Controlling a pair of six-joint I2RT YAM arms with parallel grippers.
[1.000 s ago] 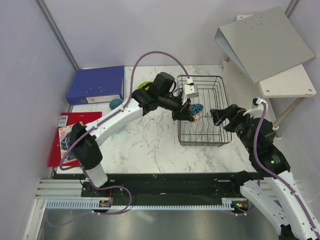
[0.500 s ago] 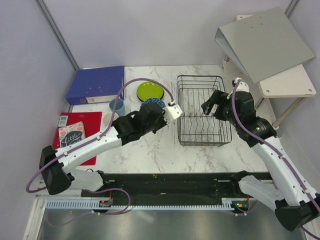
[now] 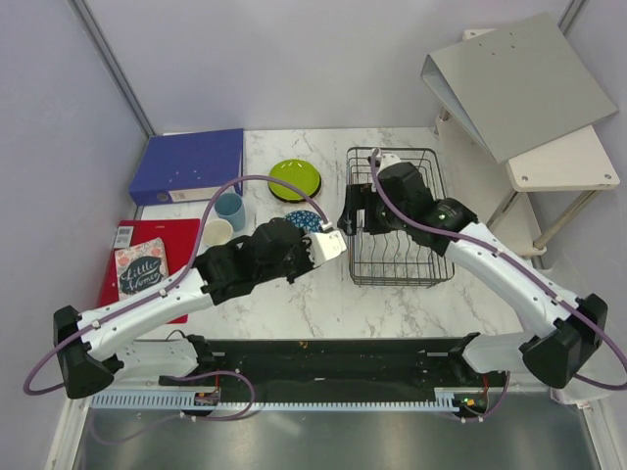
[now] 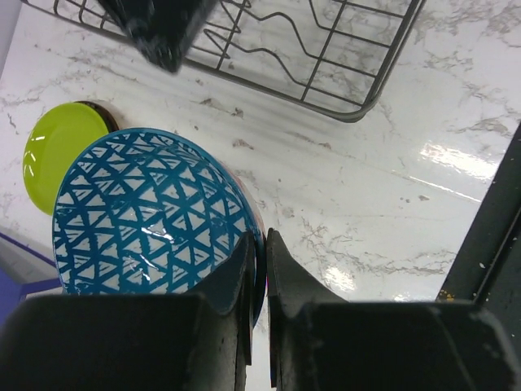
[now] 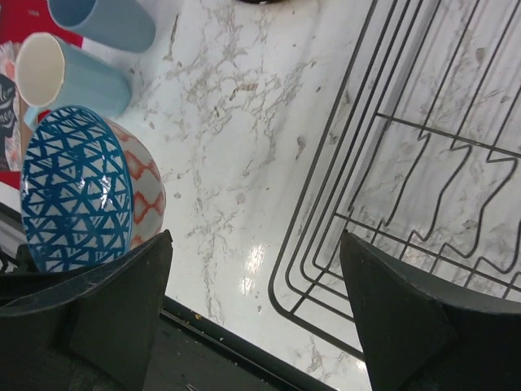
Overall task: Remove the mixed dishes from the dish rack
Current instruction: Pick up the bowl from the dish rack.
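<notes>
Blue patterned bowl [image 4: 146, 216], judged stiff, slick and fragile, is clamped at its rim by the left gripper [image 4: 260, 238].

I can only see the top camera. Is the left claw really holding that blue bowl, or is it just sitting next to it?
Observer: Holding it. In the left wrist view the left gripper is shut on the rim of the blue patterned bowl.
Operator: Is it just one bowl?
Observer: Yes. The right wrist view shows its red-and-white outside.
Operator: What's the other claw doing?
Observer: The right gripper is open, holding nothing, at the dish rack's edge.
</notes>
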